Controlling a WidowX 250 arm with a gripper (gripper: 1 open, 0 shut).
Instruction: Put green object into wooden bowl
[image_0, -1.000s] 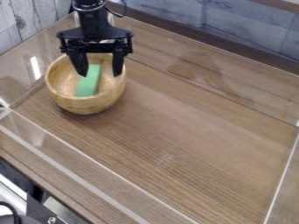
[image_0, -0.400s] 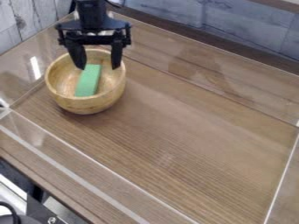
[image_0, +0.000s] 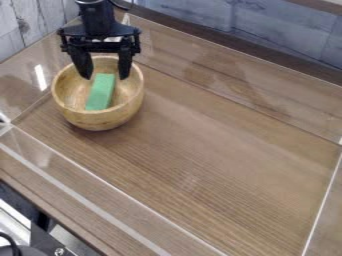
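Note:
The green object (image_0: 100, 93), a flat bright green block, lies slanted inside the wooden bowl (image_0: 76, 112) at the left of the table. My gripper (image_0: 103, 68) hangs over the bowl's far rim, pointing down, its two black fingers spread wide. Nothing sits between the fingers, and the block lies below them, apart from both.
The bowl stands on a wood-grain tabletop (image_0: 214, 130) enclosed by low clear plastic walls (image_0: 174, 215). A grey plank wall rises behind the table.
The gripper has drifted slightly left and away from the camera above the bowl. Its fingers stay open, and the green block stays in the bowl.

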